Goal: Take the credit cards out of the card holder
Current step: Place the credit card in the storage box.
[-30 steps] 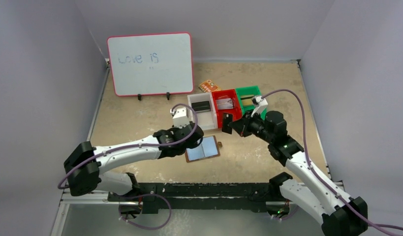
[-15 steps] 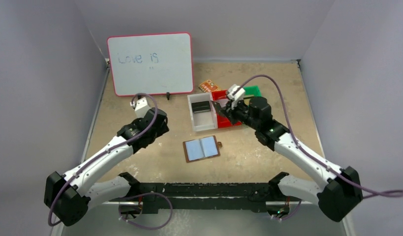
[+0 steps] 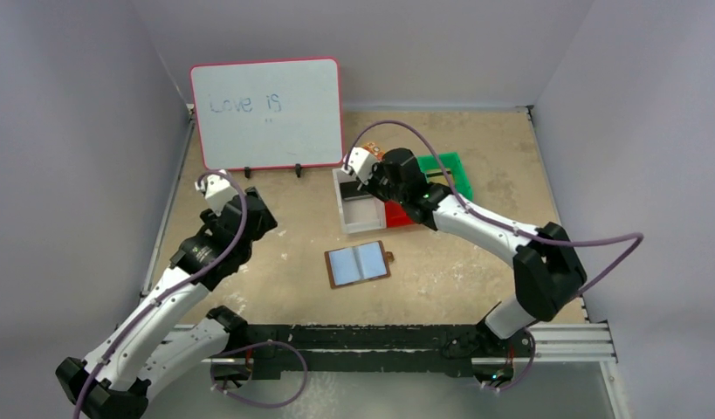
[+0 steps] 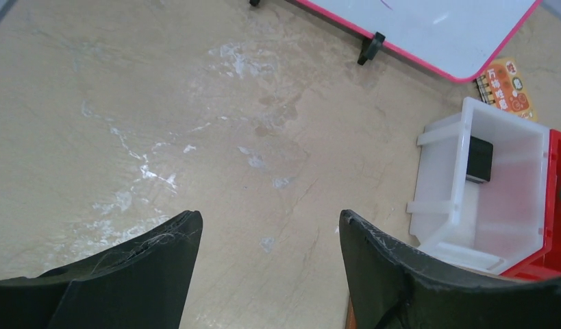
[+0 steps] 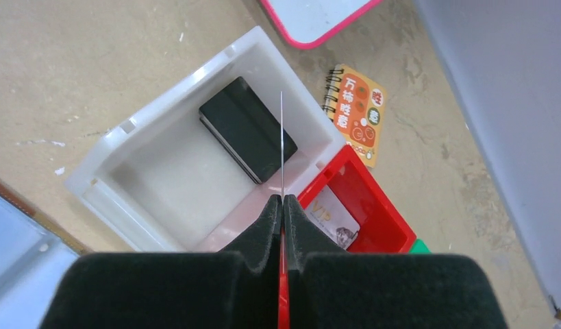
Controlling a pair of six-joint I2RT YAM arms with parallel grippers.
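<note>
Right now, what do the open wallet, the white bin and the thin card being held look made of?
Wallet: brown rim that looks like leather or imitation leather; the inner pockets look like clear glossy plastic with a pale blue sheen. White bin: moulded plastic, smooth and slightly shiny, with thin even walls. Card: seen edge-on, thin and straight, probably stiff plastic, though that is uncertain.

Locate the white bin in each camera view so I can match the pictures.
Top external: white bin just right of centre, partly under the right arm.
Left wrist: white bin at the right edge, mid-height.
Right wrist: white bin centre-left, beneath the credit card held edge-on.
Shared landmark: the pink-framed whiteboard, just beyond the bin in every view.
</note>
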